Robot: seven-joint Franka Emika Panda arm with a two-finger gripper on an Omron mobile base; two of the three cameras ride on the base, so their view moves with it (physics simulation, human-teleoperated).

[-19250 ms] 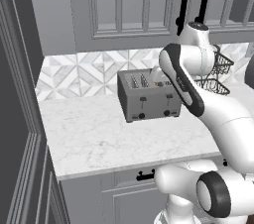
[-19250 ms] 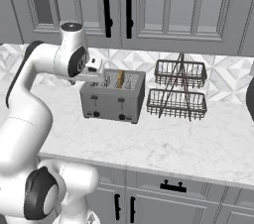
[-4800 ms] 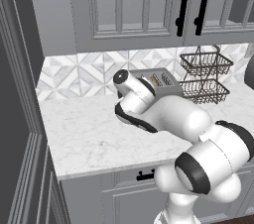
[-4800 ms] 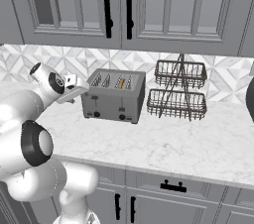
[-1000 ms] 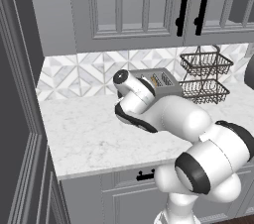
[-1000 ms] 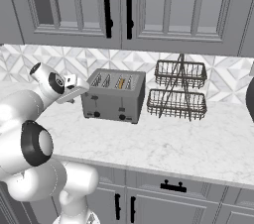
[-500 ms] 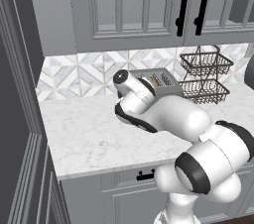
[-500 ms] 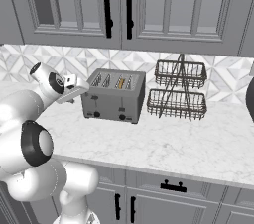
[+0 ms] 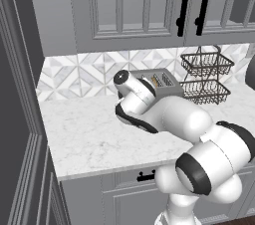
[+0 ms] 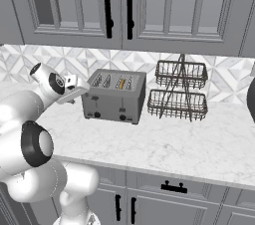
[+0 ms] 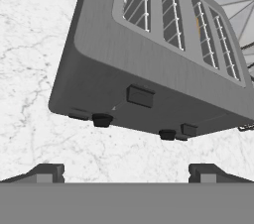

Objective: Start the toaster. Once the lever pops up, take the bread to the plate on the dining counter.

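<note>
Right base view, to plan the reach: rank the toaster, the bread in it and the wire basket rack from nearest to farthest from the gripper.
1. Toaster, just right of the gripper.
2. Bread, in a slot right of centre.
3. Wire basket rack, beyond the toaster's right end.

The toaster [image 11: 149,64] has a brushed grey metal shell with a matt sheen; its levers and knobs look like dark matt plastic. The worktop [image 10: 189,149] is smooth, polished white marble with grey veins. The two-tier basket [image 10: 179,92] is thin dark wire. The backsplash [image 9: 84,74] tiles look glossy.
</note>
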